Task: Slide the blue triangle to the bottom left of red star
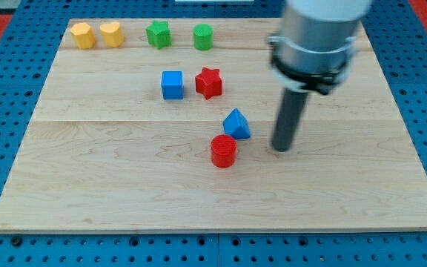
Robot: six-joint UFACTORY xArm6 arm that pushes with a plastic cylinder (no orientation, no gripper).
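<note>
The blue triangle (236, 124) lies near the board's middle, below and to the right of the red star (208, 82). A red cylinder (223, 151) touches the triangle's lower left side. My tip (281, 148) rests on the board to the right of the blue triangle, a short gap away, and right of the red cylinder. The rod rises to the grey arm body at the view's top right.
A blue cube (172, 84) sits just left of the red star. Along the top edge stand a yellow hexagon (83, 35), a yellow heart (111, 33), a green star (158, 34) and a green cylinder (203, 36). The wooden board (87, 185) lies on a blue pegboard.
</note>
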